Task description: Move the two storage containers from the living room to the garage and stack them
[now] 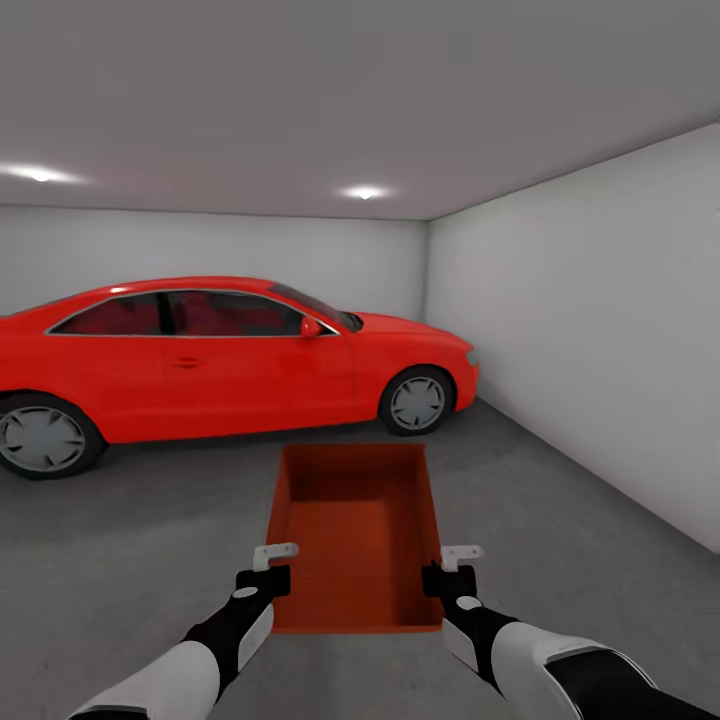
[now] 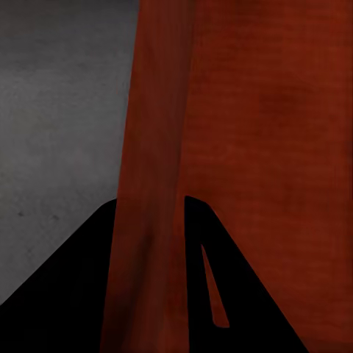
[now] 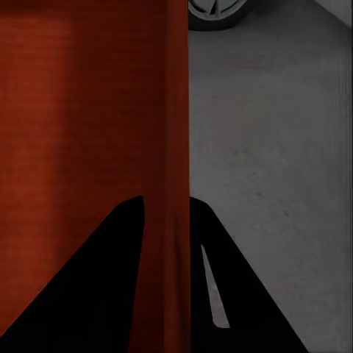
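Head view: one storage container (image 1: 355, 530), two end effectors, left (image 1: 268, 570) and right (image 1: 452, 568).

Container (image 1: 355, 535) straight ahead of me, over the floor (image 1: 560, 500) — my left gripper (image 1: 270, 567) on its left wall, right gripper (image 1: 452, 567) on its right. Car (image 1: 220, 355) beyond it, side wall (image 1: 600, 330) to the right.

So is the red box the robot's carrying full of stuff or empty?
Empty. The head view looks straight into the storage container and shows only its bare ribbed bottom. The left gripper and right gripper each pinch a side wall.
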Tool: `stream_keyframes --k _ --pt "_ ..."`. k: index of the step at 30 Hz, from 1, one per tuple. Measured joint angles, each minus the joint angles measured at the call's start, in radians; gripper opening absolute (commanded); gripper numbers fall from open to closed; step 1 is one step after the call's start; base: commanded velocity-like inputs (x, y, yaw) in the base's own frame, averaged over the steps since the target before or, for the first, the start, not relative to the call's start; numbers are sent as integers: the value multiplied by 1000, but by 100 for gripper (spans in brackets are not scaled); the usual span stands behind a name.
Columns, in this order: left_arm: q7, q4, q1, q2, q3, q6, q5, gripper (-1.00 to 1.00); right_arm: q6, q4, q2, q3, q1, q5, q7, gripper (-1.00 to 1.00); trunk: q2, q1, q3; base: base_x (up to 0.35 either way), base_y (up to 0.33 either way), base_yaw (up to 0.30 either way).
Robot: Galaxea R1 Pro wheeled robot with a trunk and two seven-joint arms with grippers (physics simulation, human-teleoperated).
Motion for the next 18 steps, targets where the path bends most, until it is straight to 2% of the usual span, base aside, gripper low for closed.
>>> stream_keyframes --k 18 --pt "0 0 0 0 0 0 0 -100 0 0 0 0 0 0 0 -100 0 0 0 321 0 -276"
